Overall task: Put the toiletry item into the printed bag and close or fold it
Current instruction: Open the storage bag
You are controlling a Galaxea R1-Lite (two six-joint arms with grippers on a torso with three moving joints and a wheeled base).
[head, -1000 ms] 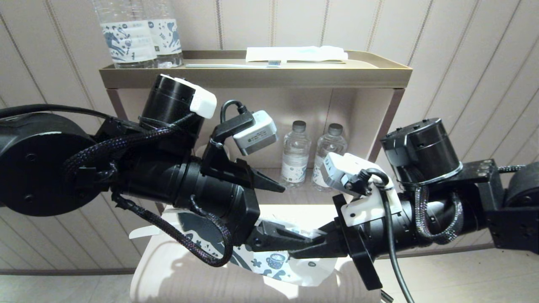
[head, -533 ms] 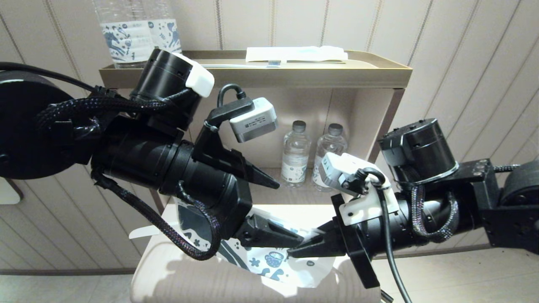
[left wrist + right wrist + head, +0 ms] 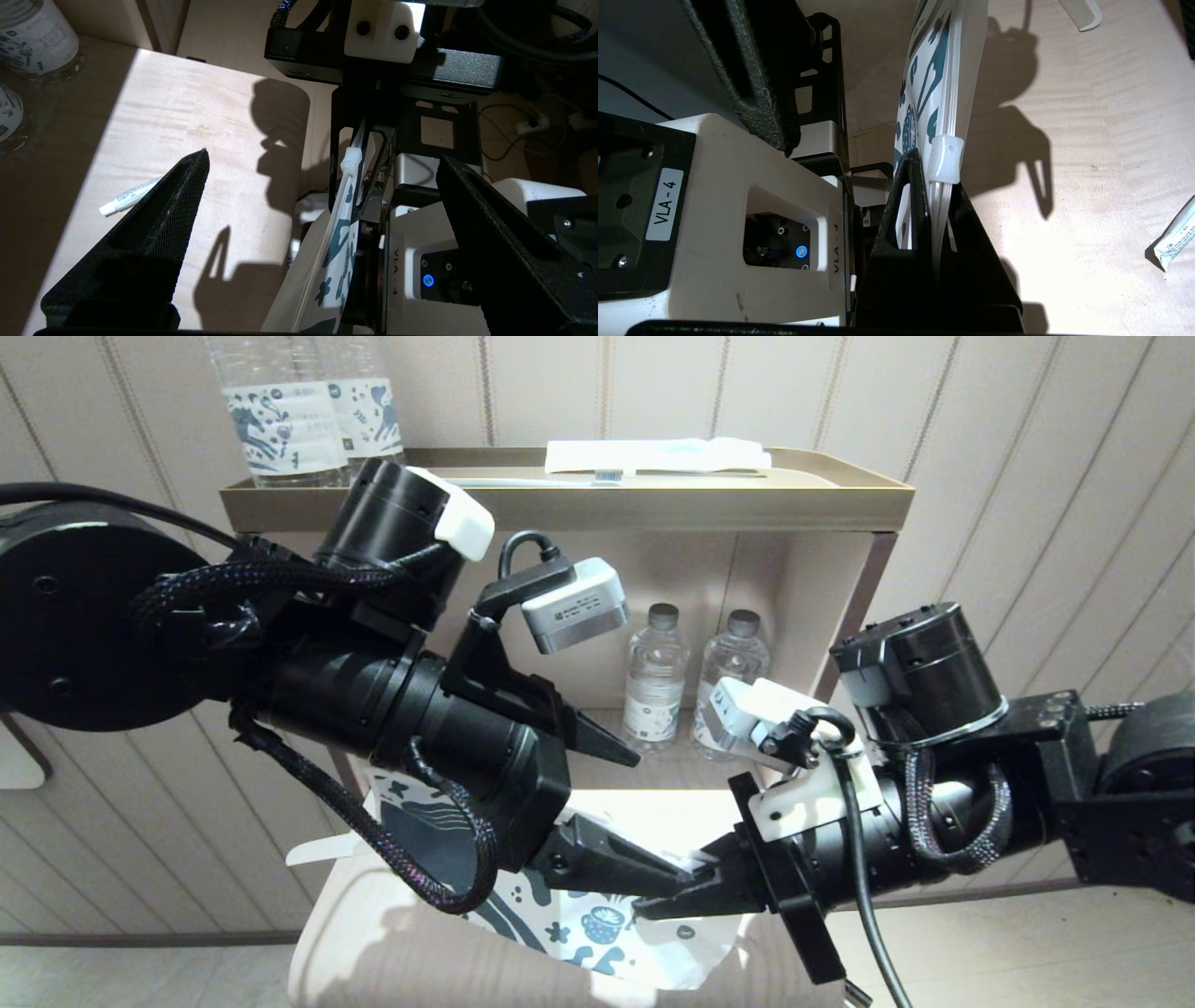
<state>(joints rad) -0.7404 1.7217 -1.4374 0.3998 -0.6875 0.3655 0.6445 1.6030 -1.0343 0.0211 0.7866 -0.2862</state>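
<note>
We saw both arms meet low over the pale tabletop [image 3: 373, 933], in front of a tan shelf unit [image 3: 560, 509]. The right gripper [image 3: 936, 210] had its jaws closed on the top edge of the bag [image 3: 597, 933], just behind the white zip slider [image 3: 945, 158]; the same grip showed in the left wrist view, where the bag [image 3: 327, 252] hung edge-on from those jaws with the slider [image 3: 351, 161] at the top. The bag stood roughly upright on its long edge, lifted off the tabletop at the held end, its dark blue print facing the robot's body.

The left gripper [image 3: 322, 196] had its jaws wide apart, one on either side of the bag's edge and touching nothing that we could see. In the head view its lower fingertip [image 3: 653, 877] lay just beside the right gripper's tip.

The comb [image 3: 1080, 14] lay flat on the tabletop, outside the bag and well apart from both grippers; in the head view only its end [image 3: 317, 849] showed past the left arm. A small white packet [image 3: 1174, 235] also lay on the tabletop, apart from the bag.

Two small water bottles [image 3: 691, 681] stood on the lower shelf behind the arms. Two larger bottles [image 3: 308, 411], a toothbrush [image 3: 541, 479] and a flat white wrapper [image 3: 653, 455] rested on the top tray.
</note>
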